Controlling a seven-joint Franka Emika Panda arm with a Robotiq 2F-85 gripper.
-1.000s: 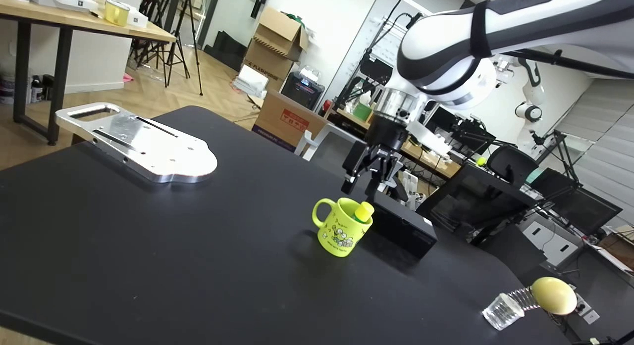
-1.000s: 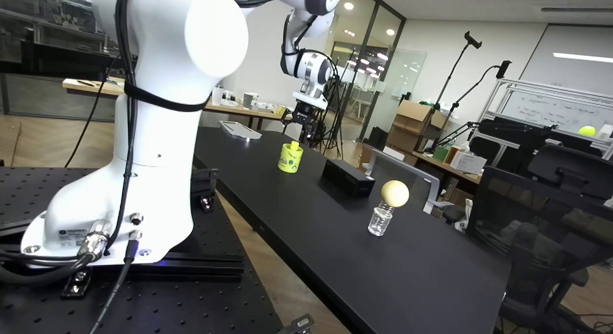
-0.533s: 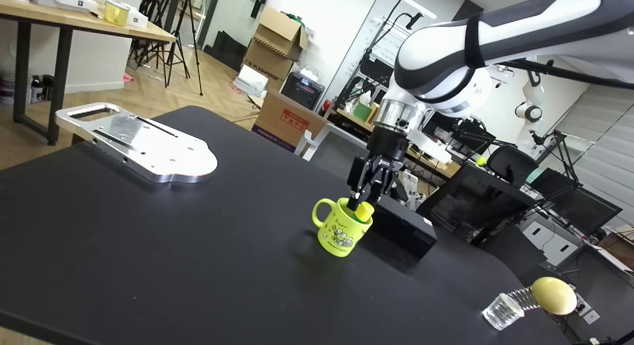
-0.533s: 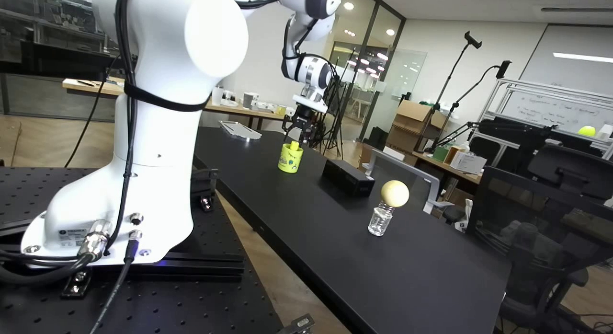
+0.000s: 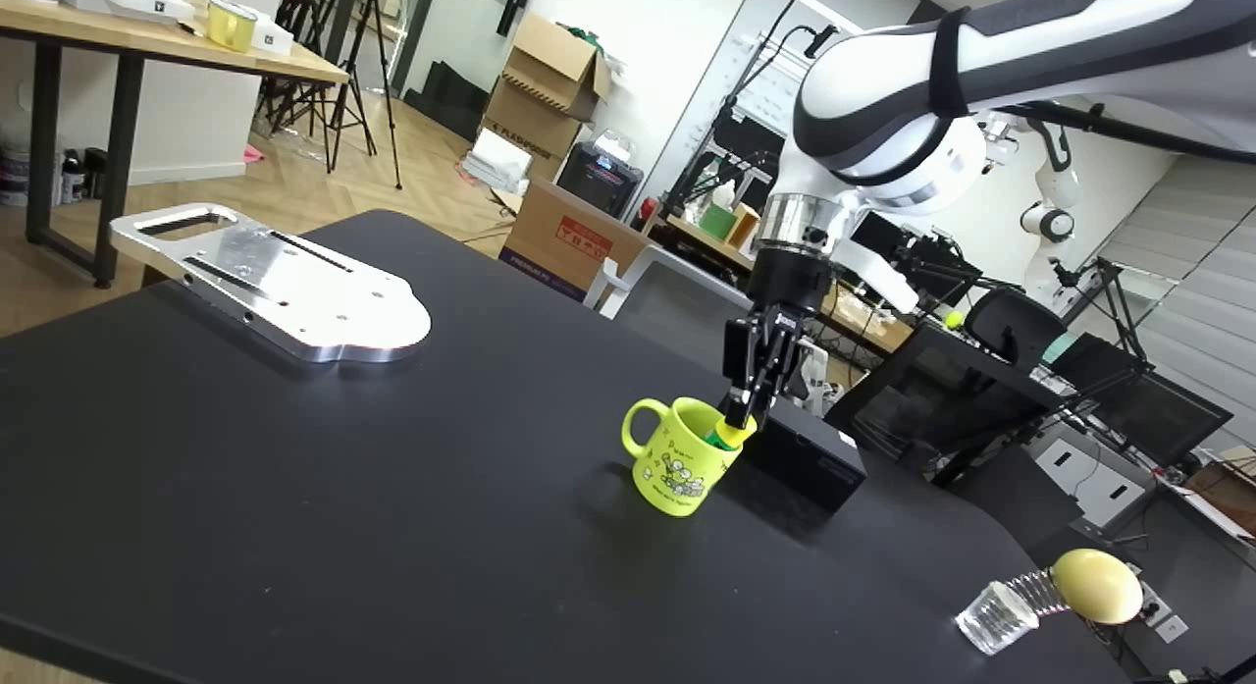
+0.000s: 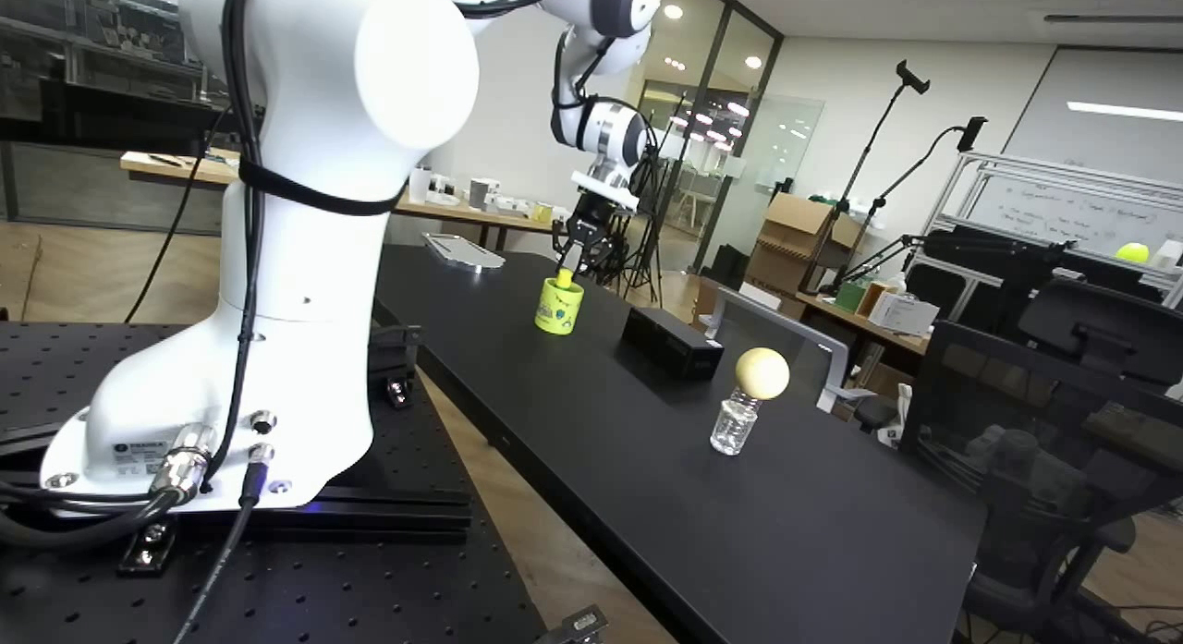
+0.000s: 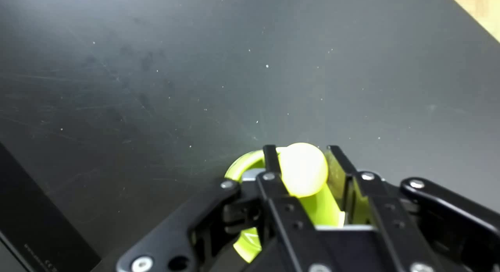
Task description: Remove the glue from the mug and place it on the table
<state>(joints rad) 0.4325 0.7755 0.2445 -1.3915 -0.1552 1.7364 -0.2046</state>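
My hand (image 7: 302,155) pinches the glue (image 5: 729,436) by its yellow cap (image 7: 304,170), as only that end clears the mug (image 5: 680,465) beneath; the rest leans inside, so I'd go straight up first, bench (image 5: 442,527) after!

On the matte-black desk (image 5: 392,527), the green glue tube (image 5: 730,436) sits inside the lime handled mug (image 5: 679,470); in an exterior view, silver metal plate (image 5: 304,287) left, black oblong box (image 5: 810,453) right.

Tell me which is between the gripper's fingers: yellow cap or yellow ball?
The glue's yellow cap, poking out of the mug, flanked by the jaws of the gripper in the wrist view. The yellow ball sits apart, atop a spring.
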